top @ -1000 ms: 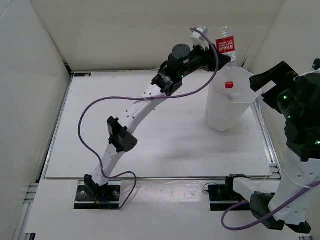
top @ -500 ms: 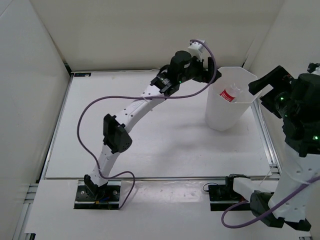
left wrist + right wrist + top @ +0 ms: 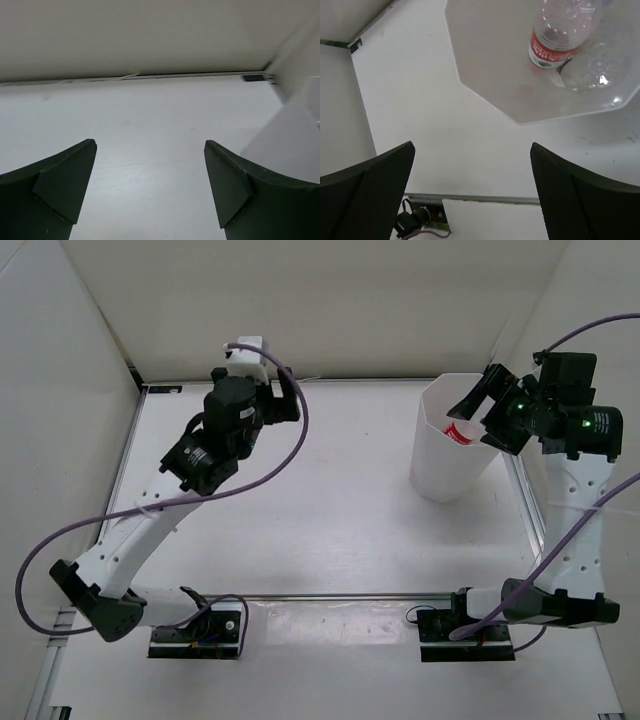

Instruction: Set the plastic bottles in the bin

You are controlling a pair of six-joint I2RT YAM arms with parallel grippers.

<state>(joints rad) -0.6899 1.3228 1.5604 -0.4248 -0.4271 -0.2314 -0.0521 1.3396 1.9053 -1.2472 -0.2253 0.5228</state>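
The bin (image 3: 445, 465) stands at the back right of the table, tall, white and translucent. A plastic bottle with a red label (image 3: 554, 37) lies inside it against a clear unlabelled bottle (image 3: 592, 67); from above only the red label (image 3: 460, 432) shows. My right gripper (image 3: 480, 405) hangs open beside the bin's right rim, its wrist camera looking down into the bin (image 3: 485, 80), its jaws (image 3: 472, 190) empty. My left gripper (image 3: 285, 408) is open at the back left, well away from the bin, and holds nothing (image 3: 150, 185).
White walls close in the table at the back and on both sides. A metal rail (image 3: 320, 597) runs along the table's near edge, with the two arm bases (image 3: 195, 628) in front of it. Purple cables (image 3: 300, 440) loop off both arms.
My left gripper let go of the red-labelled bottle over the bin; it dropped inside. The left arm then swung far left. The right arm moved in beside the bin's rim.
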